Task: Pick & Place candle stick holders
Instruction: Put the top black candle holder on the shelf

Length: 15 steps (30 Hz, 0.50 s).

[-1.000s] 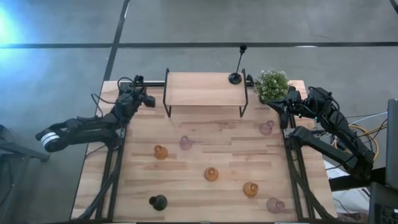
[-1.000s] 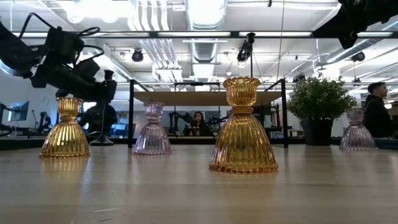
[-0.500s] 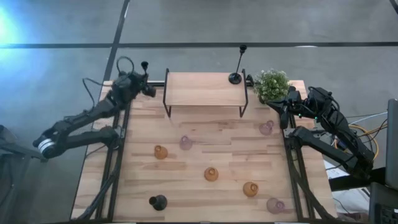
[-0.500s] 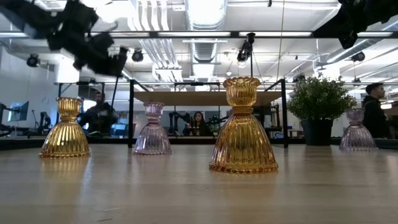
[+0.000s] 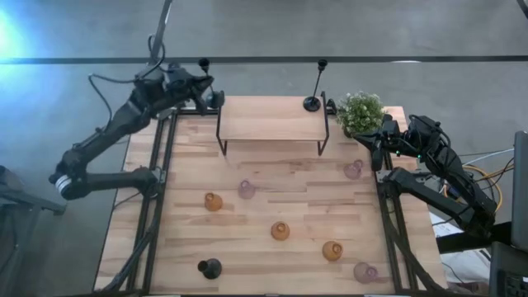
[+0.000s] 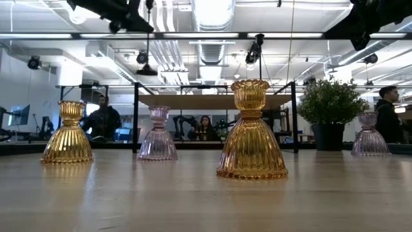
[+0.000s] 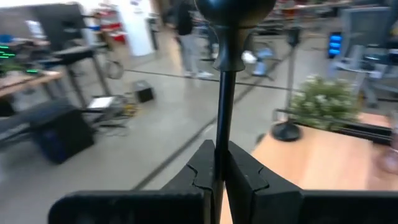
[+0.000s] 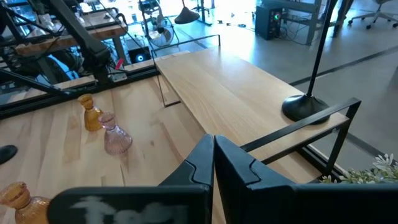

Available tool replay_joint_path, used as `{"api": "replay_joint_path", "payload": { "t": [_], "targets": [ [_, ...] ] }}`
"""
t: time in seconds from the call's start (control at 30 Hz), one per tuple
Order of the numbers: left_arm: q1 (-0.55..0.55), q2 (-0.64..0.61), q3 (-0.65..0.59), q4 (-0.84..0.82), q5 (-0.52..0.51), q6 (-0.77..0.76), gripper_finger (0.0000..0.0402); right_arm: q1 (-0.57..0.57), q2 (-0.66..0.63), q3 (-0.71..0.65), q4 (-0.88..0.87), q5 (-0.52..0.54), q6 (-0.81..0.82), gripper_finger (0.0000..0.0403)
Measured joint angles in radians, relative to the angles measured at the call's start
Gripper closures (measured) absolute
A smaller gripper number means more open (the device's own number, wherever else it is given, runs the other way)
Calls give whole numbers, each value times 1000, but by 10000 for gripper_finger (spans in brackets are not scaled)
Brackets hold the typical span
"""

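My left gripper (image 5: 214, 97) is shut on a black tall-stemmed candle stick holder (image 5: 203, 64), high beside the left end of the wooden shelf (image 5: 272, 118). A second black holder (image 5: 313, 99) stands on its round base on the shelf's right end. A third black holder (image 5: 209, 267) sits at the near left. Amber glass holders (image 5: 213, 201) (image 5: 280, 231) (image 5: 332, 251) and pink ones (image 5: 247, 190) (image 5: 353, 170) (image 5: 365, 271) stand on the table. My right gripper (image 5: 371, 144) is shut and empty at the far right, near the plant. My left gripper pinches the black holder's thin stem (image 7: 222, 134) between its two fingers, below the round top (image 7: 235, 9). The fingers come level from the table's left and lie across the stem. The holder stands upright, lifted clear, its round base (image 6: 147, 69) hanging in the air.
A small bushy green plant (image 5: 360, 112) stands in a dark pot at the far right, beside the shelf. The shelf's black legs (image 5: 220, 140) stand on the far part of the table. People show in the room behind (image 6: 103, 119).
My left gripper has gone up and toward the table's far edge and right, to the shelf's left end, carrying the black holder. The holder, whose base was low near the table's far left corner, is now lifted high and clear, still upright.
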Motion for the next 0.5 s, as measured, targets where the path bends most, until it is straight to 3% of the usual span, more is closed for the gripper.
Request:
{"api": "replay_joint_path", "payload": {
  "t": [0.2, 0.5],
  "targets": [
    [0, 142, 77, 7, 138, -1, 384, 0, 0, 0, 0, 0, 0, 394],
    [22, 259, 88, 134, 207, -14, 384, 0, 0, 0, 0, 0, 0, 394]
  ]
}}
